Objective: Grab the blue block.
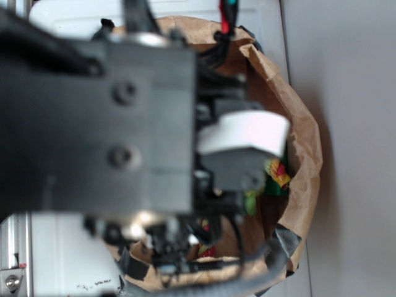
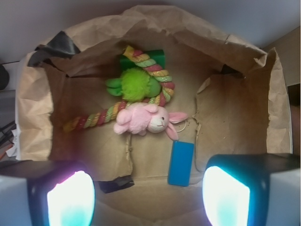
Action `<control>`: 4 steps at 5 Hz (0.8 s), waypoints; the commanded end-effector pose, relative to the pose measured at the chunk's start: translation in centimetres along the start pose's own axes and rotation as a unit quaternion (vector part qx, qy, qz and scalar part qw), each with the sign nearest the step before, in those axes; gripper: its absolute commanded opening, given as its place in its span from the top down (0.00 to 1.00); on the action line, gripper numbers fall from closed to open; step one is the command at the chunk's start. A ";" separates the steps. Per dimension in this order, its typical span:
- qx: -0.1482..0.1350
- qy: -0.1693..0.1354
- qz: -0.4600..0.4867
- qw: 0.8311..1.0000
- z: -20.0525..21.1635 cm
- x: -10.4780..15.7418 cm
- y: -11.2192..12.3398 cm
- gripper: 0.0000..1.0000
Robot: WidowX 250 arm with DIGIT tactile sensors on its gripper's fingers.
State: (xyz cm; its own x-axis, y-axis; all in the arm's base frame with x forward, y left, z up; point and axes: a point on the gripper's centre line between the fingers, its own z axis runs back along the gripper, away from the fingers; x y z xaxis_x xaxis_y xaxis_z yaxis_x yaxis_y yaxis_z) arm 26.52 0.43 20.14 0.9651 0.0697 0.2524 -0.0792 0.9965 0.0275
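The blue block (image 2: 181,163) lies flat on the floor of the paper bag (image 2: 235,108), between and a little beyond the gripper (image 2: 148,197) fingers (image 2: 70,197). The jaws stand wide apart, holding nothing, touching nothing. A pink bunny (image 2: 143,119) lies just beside the block.

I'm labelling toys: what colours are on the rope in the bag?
Red, yellow and green stripes on the rope, clearest in the wrist view.

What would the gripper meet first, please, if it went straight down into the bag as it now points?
Probably the bare paper floor of the brown paper bag. The open gripper is centred just left of the blue block, so its right finger may touch the block, though depth is unclear.
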 end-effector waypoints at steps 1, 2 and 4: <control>0.004 -0.020 -0.021 1.000 -0.3 -0.9 2.3 0.00; 0.015 -0.004 -0.038 0.999 -1.5 -1.9 2.7 0.00; 0.025 0.001 -0.029 0.999 -2.3 -3.2 3.1 0.00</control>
State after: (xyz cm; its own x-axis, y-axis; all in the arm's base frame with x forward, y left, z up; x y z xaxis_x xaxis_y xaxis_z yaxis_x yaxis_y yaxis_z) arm 23.56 3.00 15.81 0.9784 0.0108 0.2062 -0.0297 0.9956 0.0886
